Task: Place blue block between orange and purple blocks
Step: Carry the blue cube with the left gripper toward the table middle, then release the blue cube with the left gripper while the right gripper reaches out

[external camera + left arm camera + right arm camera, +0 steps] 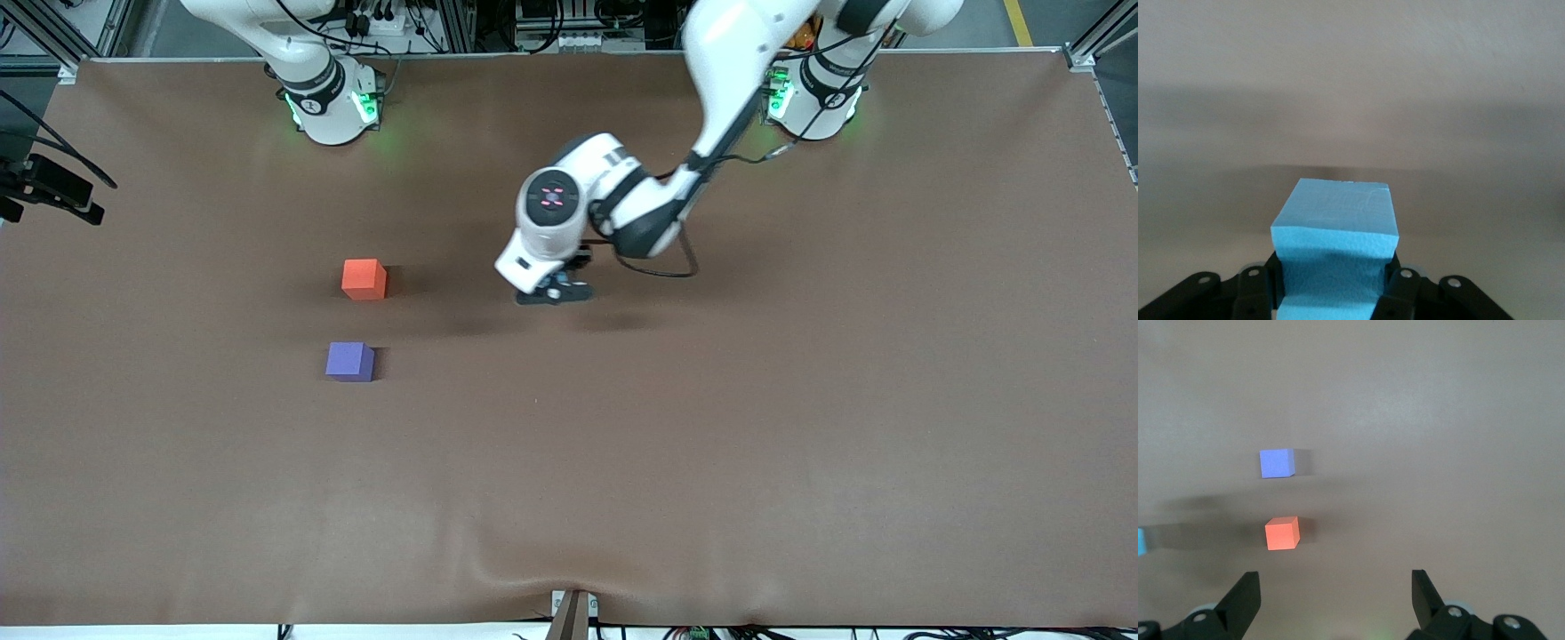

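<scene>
Over the table (800, 400), left gripper (1335, 280) clamps blue block (1335, 223).

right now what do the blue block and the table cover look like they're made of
Blue block, held in the left gripper: probably foam, matte, with a rough, grainy cut face. Table cover: seemingly soft brown fabric or mat, dull, rippled near the front edge.

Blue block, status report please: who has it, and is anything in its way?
Left gripper jaws shut on blue block. Right gripper open, waiting. Nothing between orange block and purple block.
</scene>
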{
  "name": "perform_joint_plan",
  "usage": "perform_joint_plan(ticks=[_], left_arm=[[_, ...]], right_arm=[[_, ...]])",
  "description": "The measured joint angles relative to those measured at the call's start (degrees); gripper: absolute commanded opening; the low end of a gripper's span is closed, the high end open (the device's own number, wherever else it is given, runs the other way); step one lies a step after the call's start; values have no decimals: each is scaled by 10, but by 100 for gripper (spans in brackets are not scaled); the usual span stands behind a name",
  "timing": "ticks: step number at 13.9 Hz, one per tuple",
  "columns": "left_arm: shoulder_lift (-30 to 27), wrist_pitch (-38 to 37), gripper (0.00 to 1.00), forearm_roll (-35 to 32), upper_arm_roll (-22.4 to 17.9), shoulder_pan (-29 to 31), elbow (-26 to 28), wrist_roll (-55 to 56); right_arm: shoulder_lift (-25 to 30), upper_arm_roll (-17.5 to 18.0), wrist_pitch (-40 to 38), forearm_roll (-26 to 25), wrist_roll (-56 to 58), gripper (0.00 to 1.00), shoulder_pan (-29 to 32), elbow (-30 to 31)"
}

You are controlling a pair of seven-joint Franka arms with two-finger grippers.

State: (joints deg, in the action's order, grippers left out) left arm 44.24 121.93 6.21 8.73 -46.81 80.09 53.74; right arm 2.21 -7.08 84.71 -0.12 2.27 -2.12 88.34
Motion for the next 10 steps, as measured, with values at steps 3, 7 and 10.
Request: perform_joint_plan(ticks=[3,7,10], left_arm=[[29,35,100,0,-13,-24,-13,5],[21,42,100,0,-28,-29,-33,5],[-40,-21,100,0,-47,-21,-47,6]], right_arm=[[-1,0,-1,0,0,100,0,2],[-14,0,-1,0,0,100,0,7],[-38,0,1,0,0,100,0,10]])
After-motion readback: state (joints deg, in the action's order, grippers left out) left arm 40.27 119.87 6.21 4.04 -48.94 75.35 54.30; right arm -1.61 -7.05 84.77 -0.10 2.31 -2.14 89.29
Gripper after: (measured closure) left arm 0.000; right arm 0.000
